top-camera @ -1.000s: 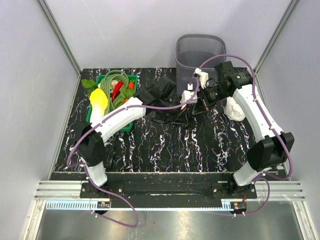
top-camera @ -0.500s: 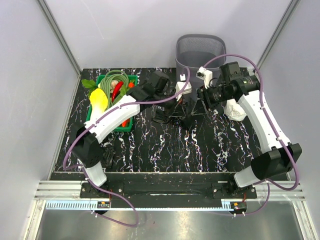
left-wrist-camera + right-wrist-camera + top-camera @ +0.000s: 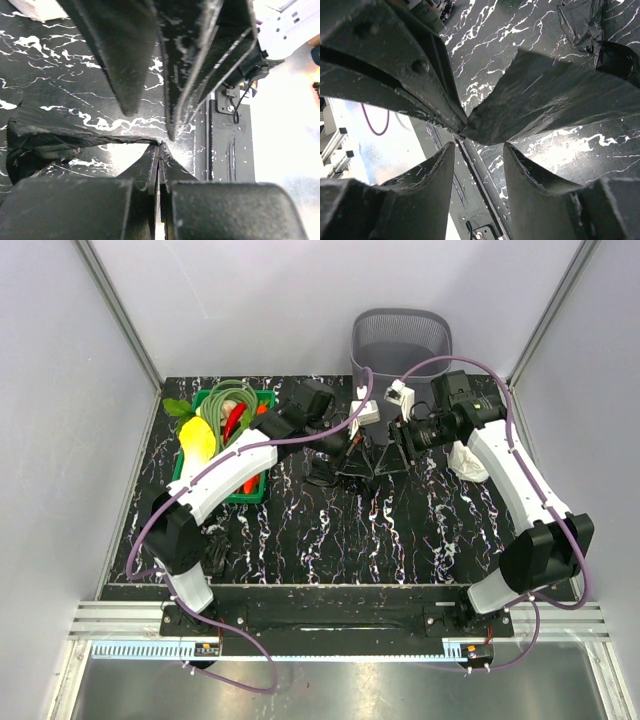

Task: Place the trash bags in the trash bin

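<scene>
A crumpled black trash bag (image 3: 325, 472) lies in the middle of the table, below the grey mesh trash bin (image 3: 400, 340) at the back. My left gripper (image 3: 362, 458) (image 3: 160, 150) is shut on a stretched edge of the trash bag (image 3: 55, 142). My right gripper (image 3: 386, 452) (image 3: 479, 152) faces it tip to tip and stands open, with nothing between its fingers (image 3: 432, 172). In the right wrist view the left gripper's closed fingers (image 3: 540, 95) hang just above, and the trash bag (image 3: 590, 30) lies behind them.
A green crate (image 3: 262, 398) with vegetables stands at the left of the black marbled table (image 3: 330, 540). A white crumpled lump (image 3: 468, 462) lies at the right, beside the right arm. The bin stands at the table's back edge, just behind both grippers.
My right gripper has opened and let go of the bag edge. The right arm has moved left, toward the left gripper, which has the bag edge pinched.
</scene>
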